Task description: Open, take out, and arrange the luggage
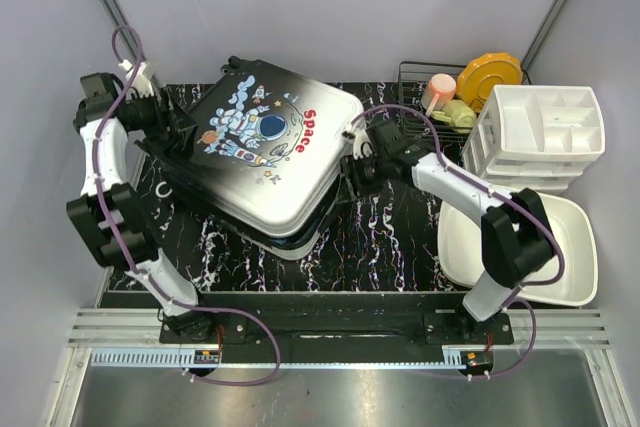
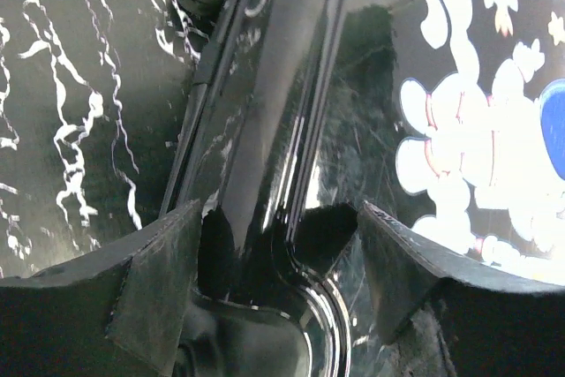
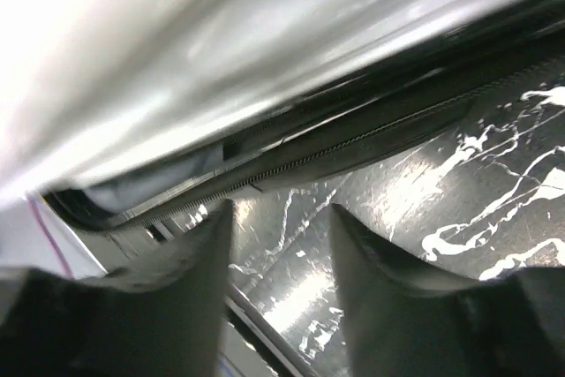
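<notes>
Left pincer (image 2: 278,218) is straddling the luggage (image 1: 265,147) rim, clenched or not I cannot tell; right pincer (image 3: 281,214) is hanging released beside its right edge; both should be lifting the lid evenly

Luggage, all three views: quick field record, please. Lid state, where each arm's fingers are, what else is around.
luggage: print side up on table, lid not swung open
left fingers: open, straddling its black left rim
right fingers: open, at its right edge by the zipper, nothing between
nearby: white basin, drawer organiser, wire rack on the right
</notes>
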Robot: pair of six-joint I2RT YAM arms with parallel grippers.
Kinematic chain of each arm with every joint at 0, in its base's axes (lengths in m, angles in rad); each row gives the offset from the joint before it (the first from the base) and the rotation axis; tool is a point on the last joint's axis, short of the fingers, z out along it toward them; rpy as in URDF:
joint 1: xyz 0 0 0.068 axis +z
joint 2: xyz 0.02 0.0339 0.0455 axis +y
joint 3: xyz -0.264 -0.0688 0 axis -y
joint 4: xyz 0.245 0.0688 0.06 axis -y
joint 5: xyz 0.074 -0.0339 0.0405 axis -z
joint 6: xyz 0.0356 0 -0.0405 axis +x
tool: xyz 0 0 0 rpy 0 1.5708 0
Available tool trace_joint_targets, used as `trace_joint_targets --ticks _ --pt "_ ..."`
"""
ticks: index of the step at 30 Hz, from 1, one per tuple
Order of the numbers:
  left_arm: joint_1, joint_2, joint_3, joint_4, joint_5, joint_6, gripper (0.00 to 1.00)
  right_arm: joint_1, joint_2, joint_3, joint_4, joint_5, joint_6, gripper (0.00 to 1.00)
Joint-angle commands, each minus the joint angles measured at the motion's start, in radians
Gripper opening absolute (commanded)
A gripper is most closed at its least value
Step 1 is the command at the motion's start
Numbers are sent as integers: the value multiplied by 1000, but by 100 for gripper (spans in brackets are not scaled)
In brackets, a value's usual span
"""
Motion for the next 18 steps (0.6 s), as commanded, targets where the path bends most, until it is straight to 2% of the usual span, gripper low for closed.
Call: trace_joint_targets --ticks 1,2,3,4,7,11,18 --pt "26 -144 -239 -202 26 49 67 -48 108 110 82 -21 164 40" --pt "34 -193 -269 -193 40 37 67 -52 118 133 84 -21 169 30" --pt "46 -213 -312 -186 45 22 67 -57 129 146 87 -20 167 24" --pt "49 -230 -326 -182 45 17 67 -60 152 159 95 -15 161 13" --pt "63 -280 -366 -169 43 -7 68 -68 213 241 104 5 140 0" --pt "65 -300 -391 -151 75 -47 70 -86 339 440 111 35 95 0" --pt "22 -270 -415 -15 144 -231 70 -132 543 773 111 61 54 0"
